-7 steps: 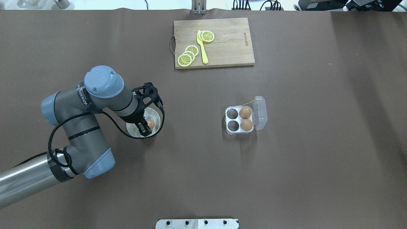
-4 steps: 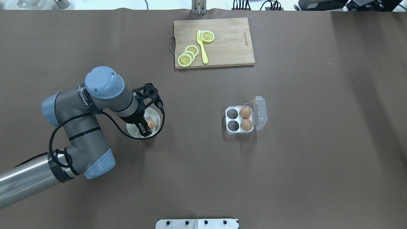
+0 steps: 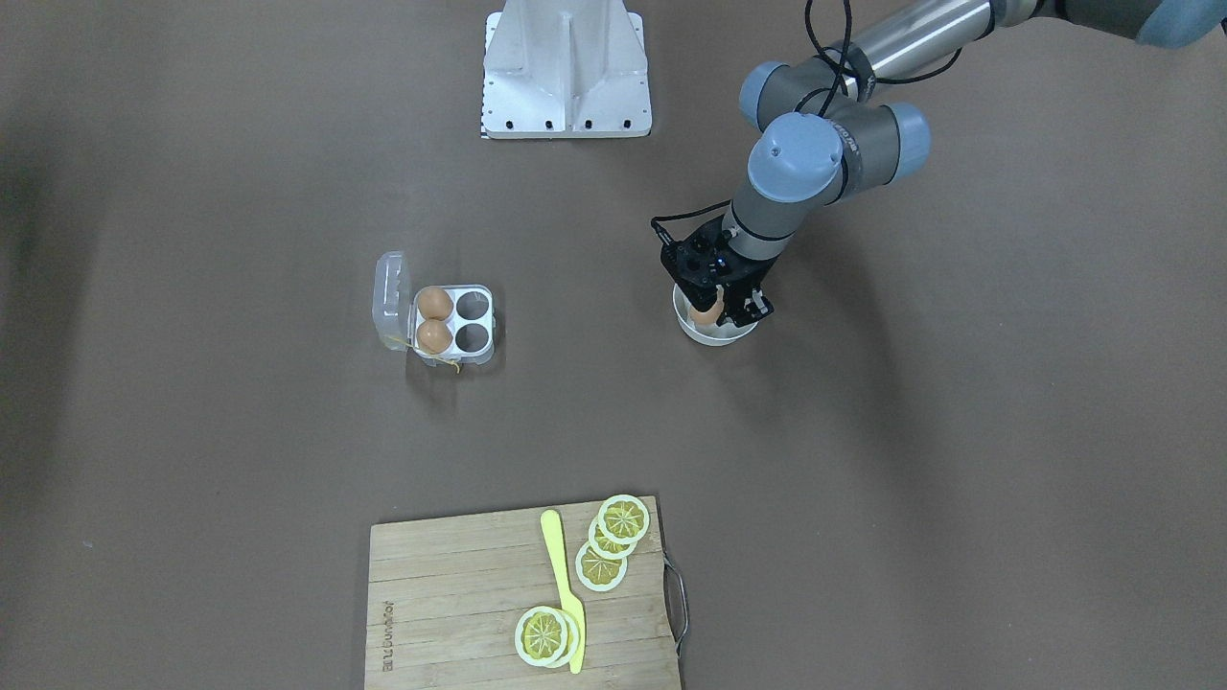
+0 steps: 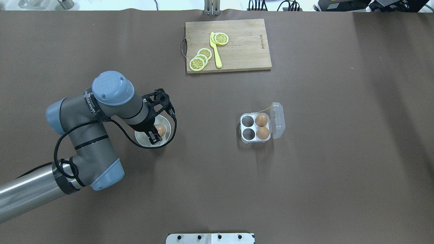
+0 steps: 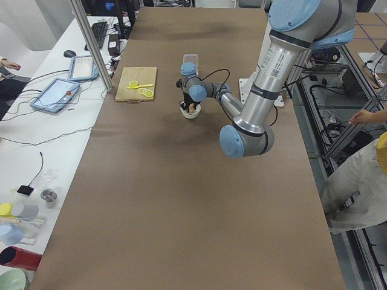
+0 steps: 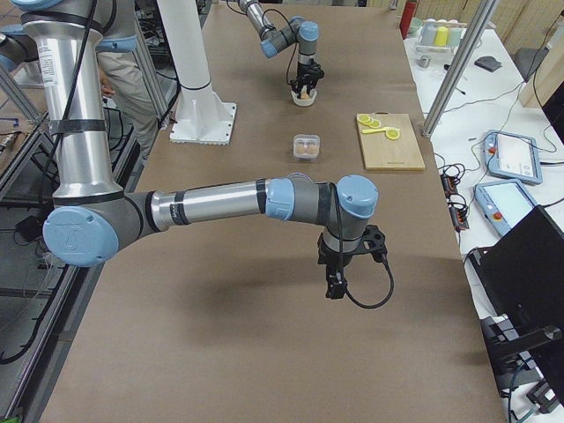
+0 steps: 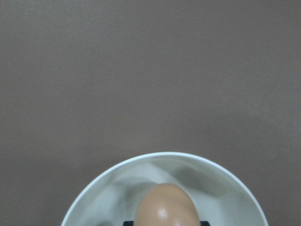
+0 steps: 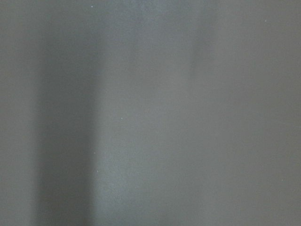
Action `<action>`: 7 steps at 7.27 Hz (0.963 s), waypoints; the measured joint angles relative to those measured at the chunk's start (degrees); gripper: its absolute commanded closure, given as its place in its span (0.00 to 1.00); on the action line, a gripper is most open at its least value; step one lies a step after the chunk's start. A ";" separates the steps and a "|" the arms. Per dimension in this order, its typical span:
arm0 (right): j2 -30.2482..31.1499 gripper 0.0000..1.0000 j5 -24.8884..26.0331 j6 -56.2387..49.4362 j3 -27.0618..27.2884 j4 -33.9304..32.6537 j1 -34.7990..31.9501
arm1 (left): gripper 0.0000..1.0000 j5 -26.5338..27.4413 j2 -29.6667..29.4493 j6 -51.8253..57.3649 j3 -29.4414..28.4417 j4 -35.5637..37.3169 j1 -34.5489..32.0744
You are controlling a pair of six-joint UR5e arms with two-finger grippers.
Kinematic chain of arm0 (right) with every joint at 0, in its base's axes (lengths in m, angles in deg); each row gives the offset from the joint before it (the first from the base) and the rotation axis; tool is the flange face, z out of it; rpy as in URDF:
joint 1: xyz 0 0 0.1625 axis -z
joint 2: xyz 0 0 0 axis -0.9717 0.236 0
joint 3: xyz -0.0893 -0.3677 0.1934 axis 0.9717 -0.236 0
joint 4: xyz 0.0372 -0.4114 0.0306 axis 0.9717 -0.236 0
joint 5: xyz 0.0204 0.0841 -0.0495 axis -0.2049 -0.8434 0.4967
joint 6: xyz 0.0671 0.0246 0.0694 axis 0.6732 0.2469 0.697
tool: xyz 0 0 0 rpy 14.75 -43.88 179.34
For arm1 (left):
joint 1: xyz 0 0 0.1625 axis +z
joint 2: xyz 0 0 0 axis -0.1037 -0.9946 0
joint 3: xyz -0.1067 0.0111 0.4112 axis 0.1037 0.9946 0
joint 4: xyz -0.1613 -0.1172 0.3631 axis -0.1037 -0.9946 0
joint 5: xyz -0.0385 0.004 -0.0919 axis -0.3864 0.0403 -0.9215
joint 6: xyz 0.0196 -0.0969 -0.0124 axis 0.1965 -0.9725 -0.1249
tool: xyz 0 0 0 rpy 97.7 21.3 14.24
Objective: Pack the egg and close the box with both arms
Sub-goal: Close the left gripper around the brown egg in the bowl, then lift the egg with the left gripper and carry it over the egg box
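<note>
A light-brown egg (image 4: 160, 130) sits between the fingers of my left gripper (image 4: 156, 134) inside the round white bowl (image 4: 140, 140). The gripper is shut on it, also seen in the front-facing view (image 3: 706, 312). The left wrist view shows the egg (image 7: 164, 205) low in the bowl (image 7: 94, 188). The clear egg box (image 4: 255, 126) stands open to the right, lid (image 4: 278, 120) swung out, with two brown eggs in its right cells and the left cells empty. My right gripper (image 6: 335, 286) hangs over bare table far from the box; I cannot tell if it is open.
A wooden cutting board (image 4: 244, 51) with lemon slices and a yellow knife lies at the far side. The white metal stand (image 3: 567, 72) is at the robot's edge. Brown table lies between the bowl and the box (image 3: 453, 321).
The left arm and gripper have shifted slightly, and the egg still rests in the bowl. The box has not moved.
</note>
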 measured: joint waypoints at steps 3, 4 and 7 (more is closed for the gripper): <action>0.60 0.00 -0.09 -0.01 1.01 -0.01 0.09 | 0.64 -0.04 -0.04 -0.39 1.48 0.34 -0.30; 0.82 0.00 -0.13 -0.01 1.36 -0.02 0.13 | 0.53 0.03 0.02 -0.56 1.77 0.38 -0.38; 1.08 0.00 -0.21 -0.01 1.62 0.02 0.24 | 0.58 -0.04 -0.28 -0.31 2.01 0.30 -0.34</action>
